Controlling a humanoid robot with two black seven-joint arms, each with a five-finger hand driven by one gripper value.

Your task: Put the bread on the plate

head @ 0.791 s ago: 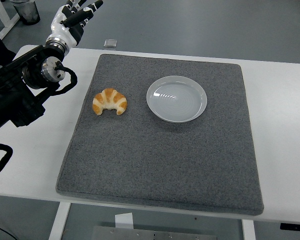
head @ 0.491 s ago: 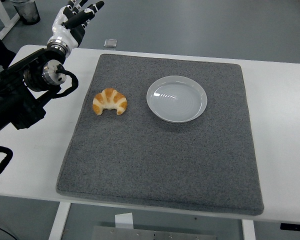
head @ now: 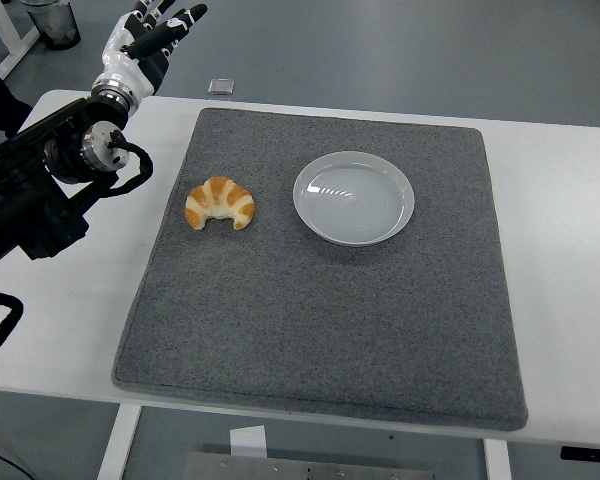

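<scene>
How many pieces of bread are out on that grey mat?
1. A single croissant lies on the left part of the grey mat, just left of the empty plate. Nothing seems hidden.

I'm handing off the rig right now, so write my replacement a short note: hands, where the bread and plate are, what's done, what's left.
Left hand: raised past the table's far left corner, fingers spread, holding nothing.
Right hand: out of view.
Bread: a croissant lying on the grey mat, left of the plate and apart from it.
Plate: empty, on the mat.
Done: nothing yet; bread ungrasped.
Left: reach to the bread, grasp it, set it on the plate.
</scene>
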